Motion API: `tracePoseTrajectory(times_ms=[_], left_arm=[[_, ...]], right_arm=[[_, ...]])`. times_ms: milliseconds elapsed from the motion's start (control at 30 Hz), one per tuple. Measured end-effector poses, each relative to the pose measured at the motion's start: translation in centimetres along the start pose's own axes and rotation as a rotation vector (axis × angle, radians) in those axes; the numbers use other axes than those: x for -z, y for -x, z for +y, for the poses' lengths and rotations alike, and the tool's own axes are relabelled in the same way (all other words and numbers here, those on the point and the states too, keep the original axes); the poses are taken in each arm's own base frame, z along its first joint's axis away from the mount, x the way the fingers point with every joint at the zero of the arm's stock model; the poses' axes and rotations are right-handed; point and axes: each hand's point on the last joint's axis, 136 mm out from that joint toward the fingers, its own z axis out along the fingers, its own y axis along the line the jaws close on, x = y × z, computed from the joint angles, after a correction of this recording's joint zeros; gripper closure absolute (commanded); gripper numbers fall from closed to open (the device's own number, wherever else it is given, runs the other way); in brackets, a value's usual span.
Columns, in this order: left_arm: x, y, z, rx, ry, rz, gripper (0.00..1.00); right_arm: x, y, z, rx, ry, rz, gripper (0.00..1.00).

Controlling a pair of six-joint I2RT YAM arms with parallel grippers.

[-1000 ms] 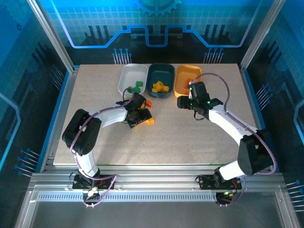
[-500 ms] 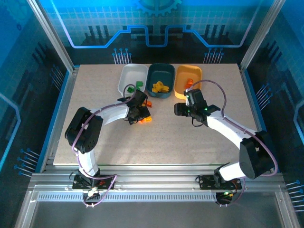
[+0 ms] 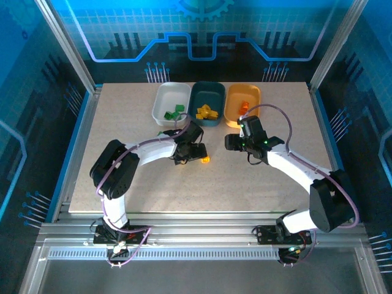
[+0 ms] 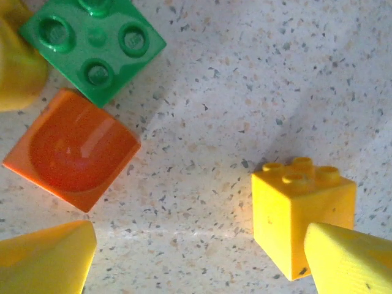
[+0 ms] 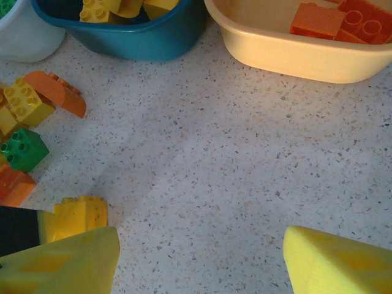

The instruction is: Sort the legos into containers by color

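My left fingers (image 3: 195, 151) have swung to the right along the speckled surface (image 4: 245, 92) since half a second ago. They have also spread wider and now stand well open, gripping nothing. A yellow brick (image 4: 303, 211) sits low between them, hard against one tip and clear of the other. It now lies out on the bare surface, apart from the loose cluster it was in a moment before. It is glossy plastic, blocky and nearly cubic with four round studs, so I cannot tell a long axis; the studs face the top of the left wrist view.

Up-frame, a green brick (image 4: 92, 43) lies corner-on with its studs toward the lens. Just beside it is an orange piece (image 4: 73, 147) with a smooth, rounded face.

My right fingers (image 3: 231, 142) have shifted and come down a little and hang open over empty surface. Beyond them sit the white tray (image 3: 160, 98) with green bricks, the teal tray (image 5: 141, 46) with yellow ones and the yellow-orange tray (image 5: 294, 58) with orange ones.
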Motion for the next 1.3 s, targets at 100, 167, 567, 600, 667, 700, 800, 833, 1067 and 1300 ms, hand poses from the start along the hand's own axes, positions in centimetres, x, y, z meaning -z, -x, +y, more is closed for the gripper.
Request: tracePoseTrajectory(times_ms=[100, 167, 567, 600, 667, 700, 800, 833, 1067, 1300], left_arm=[[0.5, 0.5, 0.9, -0.041, 0.052, -0.025, 0.07], [1.1, 0.8, 1.6, -0.071, 0.078, -0.041, 0.09], [0.2, 2.3, 3.9, -0.232, 0.162, -0.048, 0.24], [-0.1, 2.4, 3.9, -0.239, 0.164, -0.045, 0.25], [-1.0, 2.4, 4.0, -0.252, 0.169, -0.039, 0.27], [-1.4, 2.4, 4.1, -0.260, 0.173, -0.034, 0.27], [-2.0, 2.5, 4.1, -0.274, 0.173, -0.034, 0.28], [-2.1, 2.6, 4.1, -0.275, 0.173, -0.036, 0.29], [-2.3, 3.2, 3.6, -0.304, 0.164, -0.058, 0.40], [-2.4, 3.2, 3.3, -0.320, 0.155, -0.064, 0.55]], right_arm=[[0.1, 0.0, 0.2, 0.004, 0.000, -0.003, 0.28], [0.1, -0.1, 0.4, 0.009, 0.004, -0.002, 0.28], [0.1, -0.3, 1.1, 0.025, 0.014, 0.001, 0.28], [0.1, -0.3, 1.0, 0.025, 0.012, 0.000, 0.28], [0.1, -0.3, 1.0, 0.025, 0.007, -0.002, 0.28], [0.1, -0.3, 1.0, 0.025, 0.007, -0.002, 0.28], [0.1, -0.3, 0.9, 0.025, 0.003, -0.003, 0.28], [0.1, -0.3, 0.9, 0.025, 0.001, -0.004, 0.28], [0.1, -0.3, 0.9, 0.025, 0.001, -0.004, 0.28], [0.1, -0.2, 0.8, 0.025, 0.000, -0.004, 0.28]])
